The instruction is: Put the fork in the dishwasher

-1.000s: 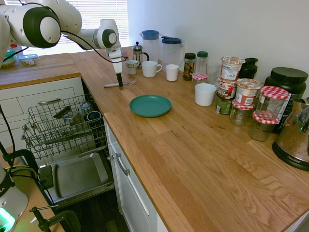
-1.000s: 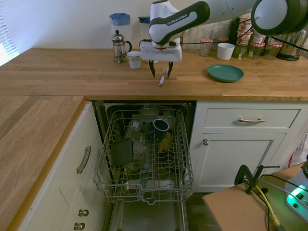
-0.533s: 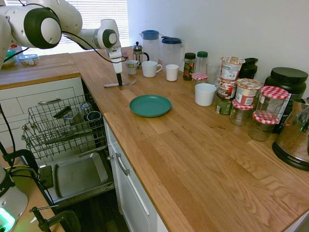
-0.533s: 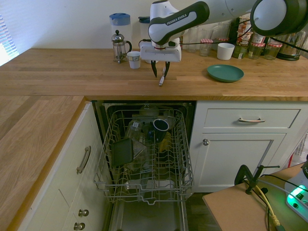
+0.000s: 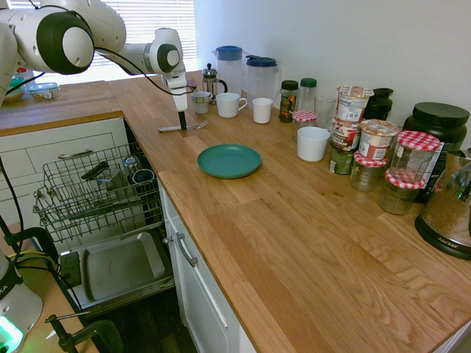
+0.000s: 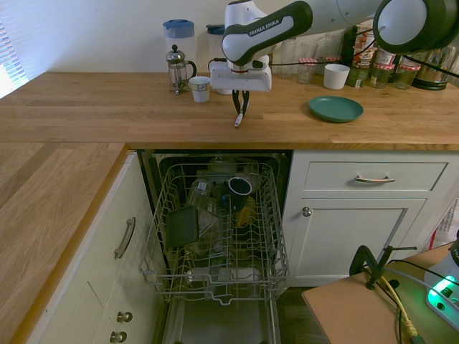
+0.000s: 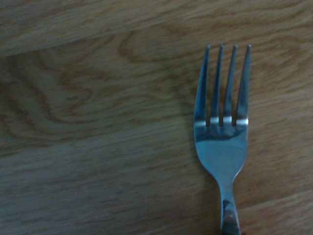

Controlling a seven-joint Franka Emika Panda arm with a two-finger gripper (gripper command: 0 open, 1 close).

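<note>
While we watch: gripper (image 6: 240, 106) pinched on the fork (image 6: 239, 117)
Fork: we see it flat on the wooden counter (image 5: 294, 220)
Dishwasher (image 6: 215, 236): open below, wire rack pulled out
Teal plate (image 5: 229, 160): well apart

I see bare worktop (image 6: 129, 107) above the open dishwasher (image 6: 215, 236); its rack holds a mug (image 6: 239, 188) and dark dishes
</note>
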